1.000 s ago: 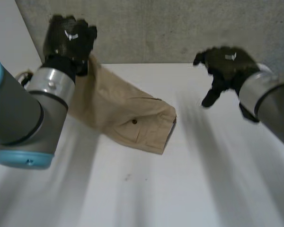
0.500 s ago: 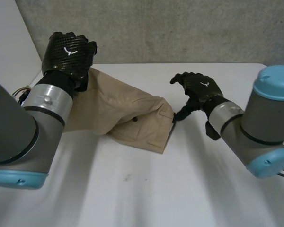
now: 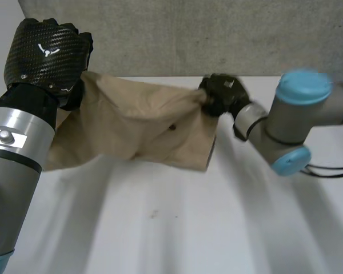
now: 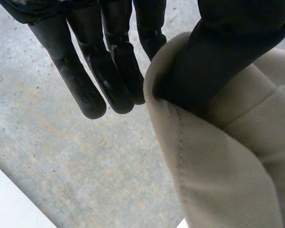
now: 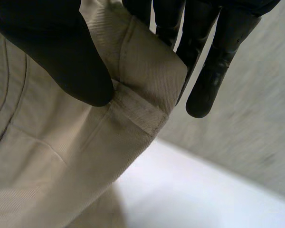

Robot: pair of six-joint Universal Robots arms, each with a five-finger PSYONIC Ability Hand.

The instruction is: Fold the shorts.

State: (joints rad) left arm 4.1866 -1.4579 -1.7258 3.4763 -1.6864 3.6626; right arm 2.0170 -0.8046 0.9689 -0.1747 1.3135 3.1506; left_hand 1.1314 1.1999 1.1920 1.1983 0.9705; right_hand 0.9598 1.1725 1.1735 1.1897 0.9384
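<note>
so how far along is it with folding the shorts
Done: both hands have a grip on the shorts. The left hand pinches one end of the upper edge and the right hand pinches the other end. In hand: the cloth is held up, stretched between them, hanging towards the table. Left: laying a fold down and letting go; no finished fold shows.

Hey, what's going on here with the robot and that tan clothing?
The robot is holding a pair of tan shorts up over the white table, using both hands. The left hand pinches one end of the cloth between thumb and fingers. The right hand pinches the other end, at a corner of the waistband. The shorts are stretched between the two hands, with the lower edge hanging toward the table.
</note>
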